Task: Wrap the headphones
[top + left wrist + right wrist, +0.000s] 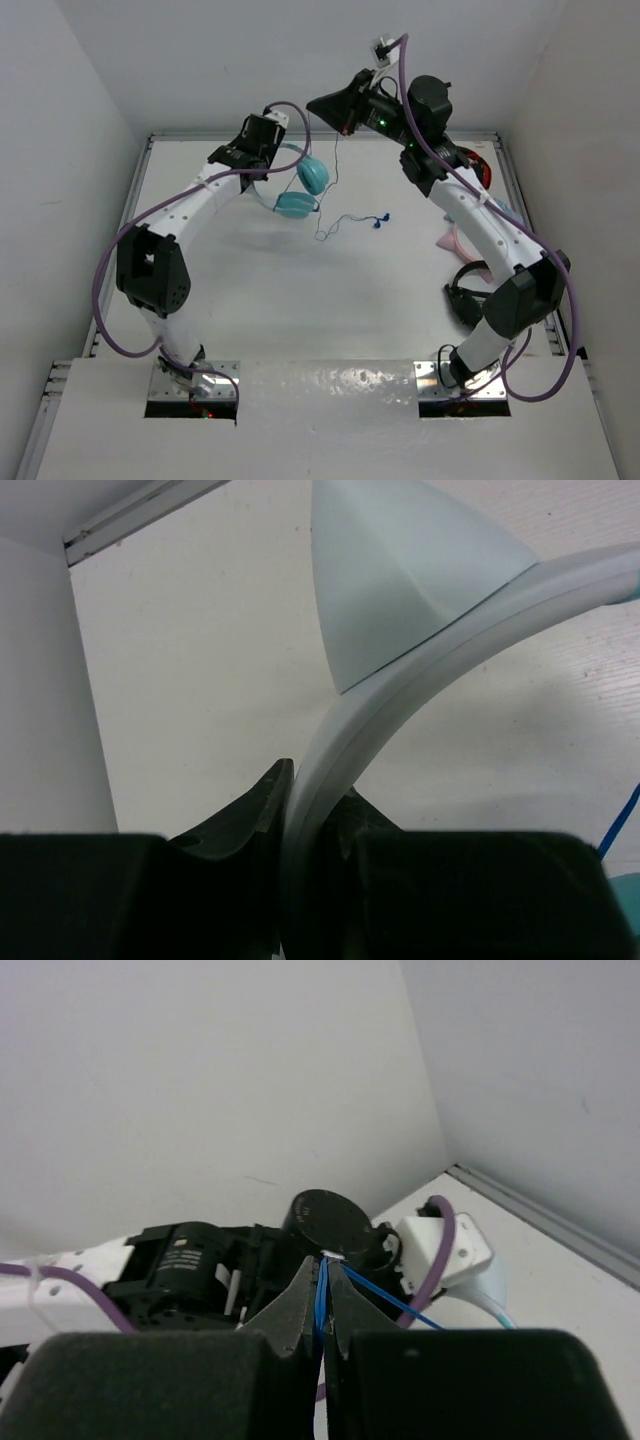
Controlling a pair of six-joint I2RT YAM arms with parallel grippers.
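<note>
The teal headphones hang at the back left of the table, with two turquoise ear cups below my left gripper. In the left wrist view my left gripper is shut on the pale headband, beside one of its ear-like points. My right gripper is raised at the back middle. In the right wrist view it is shut on the thin blue cable. The cable hangs down to the table, and its blue earbuds lie on the surface.
Red headphones lie at the back right by the wall. Paler headphones with pink trim lie under the right arm. A dark object sits near the right arm's elbow. White walls close in the table on three sides.
</note>
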